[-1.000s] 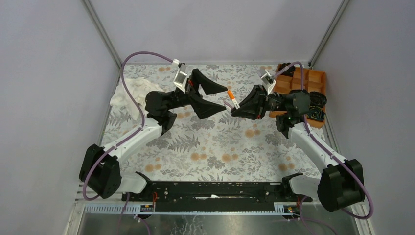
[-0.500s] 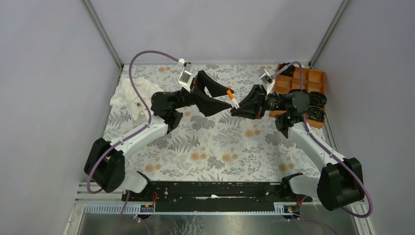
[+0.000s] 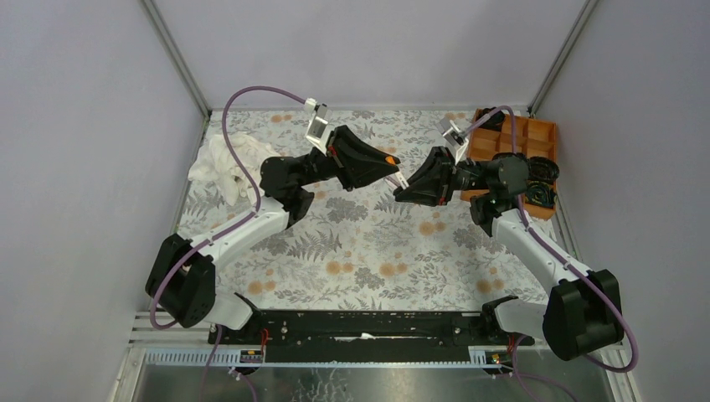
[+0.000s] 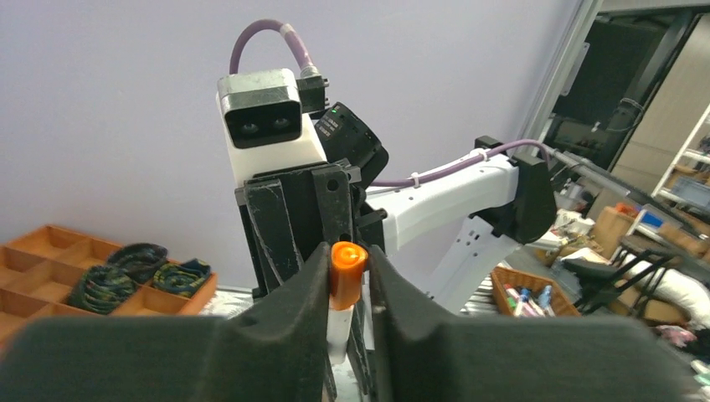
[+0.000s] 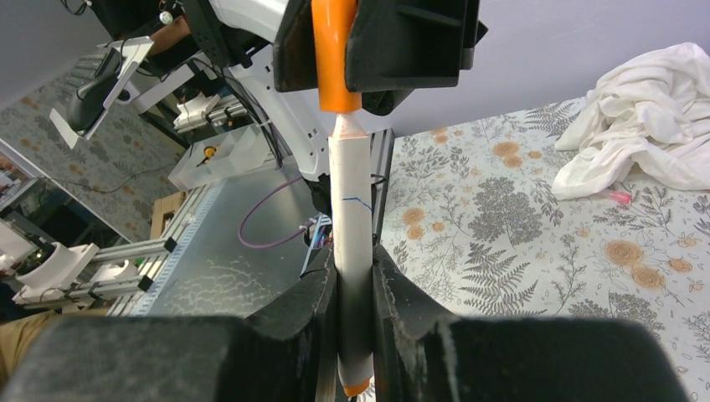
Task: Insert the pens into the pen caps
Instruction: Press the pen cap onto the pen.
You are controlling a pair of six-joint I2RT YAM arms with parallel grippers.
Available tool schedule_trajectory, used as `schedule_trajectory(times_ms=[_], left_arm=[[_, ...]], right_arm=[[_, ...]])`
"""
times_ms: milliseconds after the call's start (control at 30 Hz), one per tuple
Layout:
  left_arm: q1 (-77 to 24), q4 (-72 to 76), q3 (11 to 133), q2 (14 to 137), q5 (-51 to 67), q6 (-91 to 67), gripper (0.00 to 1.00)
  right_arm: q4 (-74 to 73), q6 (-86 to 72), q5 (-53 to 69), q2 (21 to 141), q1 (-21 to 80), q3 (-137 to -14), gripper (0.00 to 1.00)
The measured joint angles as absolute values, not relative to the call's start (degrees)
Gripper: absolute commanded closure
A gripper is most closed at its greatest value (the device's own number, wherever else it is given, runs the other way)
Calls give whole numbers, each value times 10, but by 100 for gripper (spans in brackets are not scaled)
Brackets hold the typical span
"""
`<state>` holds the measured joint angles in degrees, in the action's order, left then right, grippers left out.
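Above the middle of the floral table (image 3: 368, 251), the left gripper (image 3: 383, 164) reaches rightward, jaws pressed on the orange cap (image 4: 347, 266). The cap meets the tip of the white pen (image 5: 352, 209), whose long axis runs between the grippers, capped end leftward. The right gripper (image 3: 409, 186) reaches leftward, clamped on the barrel.
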<state>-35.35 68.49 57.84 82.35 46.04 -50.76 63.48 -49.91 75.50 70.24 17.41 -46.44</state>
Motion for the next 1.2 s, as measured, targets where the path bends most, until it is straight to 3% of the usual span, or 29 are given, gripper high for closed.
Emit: schedule_trajectory(times_ms=[500,733,867,1200], left_arm=[[-370,649,567,810,409,-500,88],[-382,641,522,777,341,-467,88],[-382,654,517,782,333,-461,94],[-382,775,554,867,351,-492,88]], right_arm=[[615,-482,760,701,176,-470,100],[517,-443,761,700,177,-498,100],[488,-444,762,700,177,-504,100],[478,-488,761,697,177,-506,100]])
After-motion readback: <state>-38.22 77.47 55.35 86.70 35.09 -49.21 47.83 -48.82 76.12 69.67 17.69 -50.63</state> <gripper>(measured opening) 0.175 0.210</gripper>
